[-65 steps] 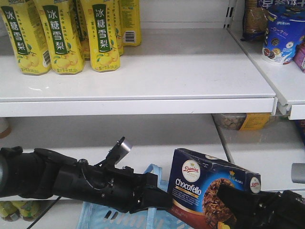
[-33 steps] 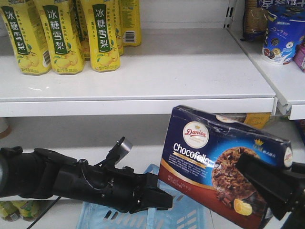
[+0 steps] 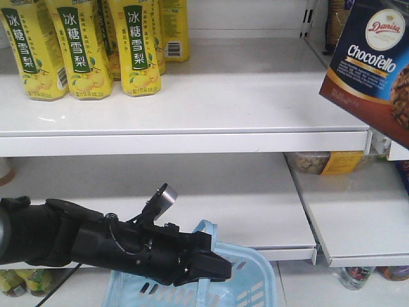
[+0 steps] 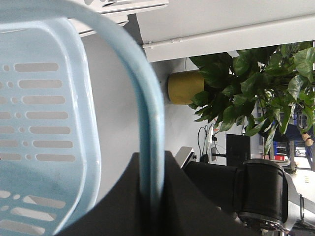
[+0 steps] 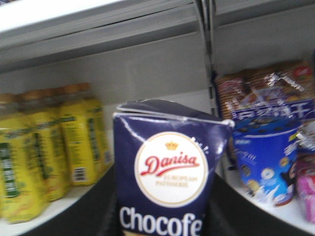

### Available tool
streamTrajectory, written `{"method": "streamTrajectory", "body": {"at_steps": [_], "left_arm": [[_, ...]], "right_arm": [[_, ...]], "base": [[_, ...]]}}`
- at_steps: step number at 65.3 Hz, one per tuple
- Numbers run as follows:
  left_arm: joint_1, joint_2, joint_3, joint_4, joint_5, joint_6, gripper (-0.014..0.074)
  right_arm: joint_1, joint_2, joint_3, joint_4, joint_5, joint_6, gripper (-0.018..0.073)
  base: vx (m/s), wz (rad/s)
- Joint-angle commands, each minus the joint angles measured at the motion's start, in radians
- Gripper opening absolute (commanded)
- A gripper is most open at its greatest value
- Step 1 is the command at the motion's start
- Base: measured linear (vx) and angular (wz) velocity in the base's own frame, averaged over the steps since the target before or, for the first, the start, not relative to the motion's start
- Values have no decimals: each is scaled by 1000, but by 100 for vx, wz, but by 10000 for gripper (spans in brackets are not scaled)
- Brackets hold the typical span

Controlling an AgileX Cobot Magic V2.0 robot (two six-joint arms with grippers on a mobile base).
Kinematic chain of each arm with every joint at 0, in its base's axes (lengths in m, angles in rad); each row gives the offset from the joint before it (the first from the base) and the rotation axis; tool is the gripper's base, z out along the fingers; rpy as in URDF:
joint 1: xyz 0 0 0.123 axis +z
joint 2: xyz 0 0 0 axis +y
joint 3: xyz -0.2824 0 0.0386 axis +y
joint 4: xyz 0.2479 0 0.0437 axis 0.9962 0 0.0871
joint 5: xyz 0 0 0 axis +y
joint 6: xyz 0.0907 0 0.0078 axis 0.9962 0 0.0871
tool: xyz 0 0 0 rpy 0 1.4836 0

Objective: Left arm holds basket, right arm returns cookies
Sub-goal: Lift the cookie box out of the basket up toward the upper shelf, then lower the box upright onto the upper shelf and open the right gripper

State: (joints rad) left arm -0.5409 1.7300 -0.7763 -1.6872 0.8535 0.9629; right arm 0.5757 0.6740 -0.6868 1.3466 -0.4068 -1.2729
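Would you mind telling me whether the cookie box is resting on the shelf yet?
No, the cookie box hangs tilted in the air above the white shelf, not set down on it.

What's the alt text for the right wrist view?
A navy Danisa Chocofello cookie box fills the foreground, held upright before a white shelf. Yellow drink bottles stand left of it; a round blue tub and snack packets sit right.

Yellow drink bottles [image 3: 83, 48] with green labels stand in a cluster at the far left of the upper white shelf [image 3: 255, 96]; a round blue tub [image 5: 263, 162] sits on the shelf section to the right, brown snack packets [image 5: 261, 91] behind it; a leafy green plant [image 4: 256, 83] in a yellow pot [image 4: 184, 87] shows in the left wrist view.
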Motion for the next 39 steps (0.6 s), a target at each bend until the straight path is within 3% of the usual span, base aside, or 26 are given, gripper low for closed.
{"method": "streamTrajectory", "body": {"at_steps": [1,13,29,39], "left_arm": [[2,-47,-24,-47,43,29,-6],[2,-47,-24,-47,43,29,-6],[2,-47,-24,-47,43,29,-6],[2,-47,-24,-47,43,29,-6]], "right_arm": [[-5,89,-102,23,-47,-127,246],[-5,299,-238,104,-132,-228,246],[-5,547,-351,140,-281,-224,246],[-5,657,-409,150,-287,-226,246]], "base": [[0,0],[0,0],[0,0],[0,0]]}}
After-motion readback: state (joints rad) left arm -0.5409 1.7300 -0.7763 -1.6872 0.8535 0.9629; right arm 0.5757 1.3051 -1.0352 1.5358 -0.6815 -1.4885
